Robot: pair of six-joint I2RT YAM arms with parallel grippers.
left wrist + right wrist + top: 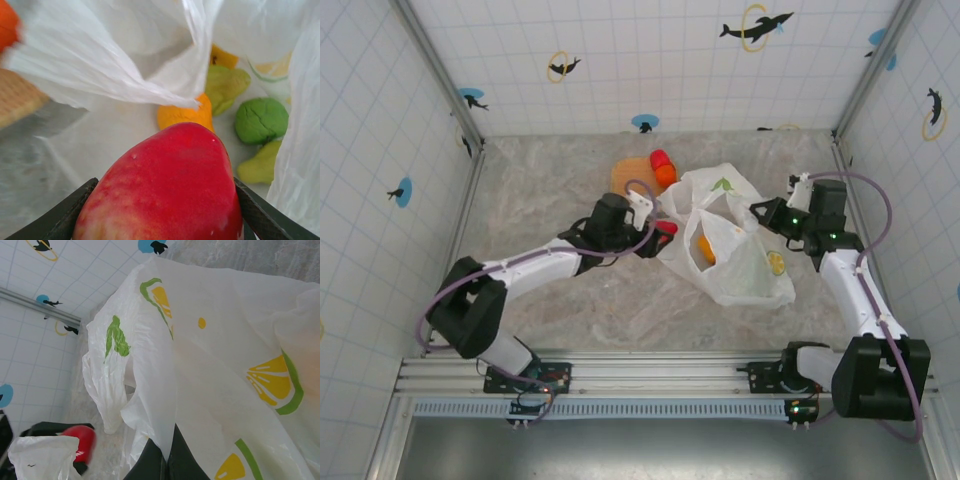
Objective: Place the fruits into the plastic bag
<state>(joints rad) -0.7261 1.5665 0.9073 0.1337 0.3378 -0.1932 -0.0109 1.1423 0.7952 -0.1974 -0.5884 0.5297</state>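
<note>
1. The top view looks steeply down from above and behind the near edge of the tabletop [570, 300]. It is far enough back to take in all four edges and the tiled back wall [650, 60].
2. The left wrist view sits very near, facing past the red fruit [165, 190] in the left hand [165, 212] into the open mouth of the plastic bag [115, 65].
3. The right wrist view is tilted and looks from the tabletop's right side toward its left, close against the bag's printed outside, just above the right hand [167, 460].
4. All three views share the bag and the red fruit.
</note>
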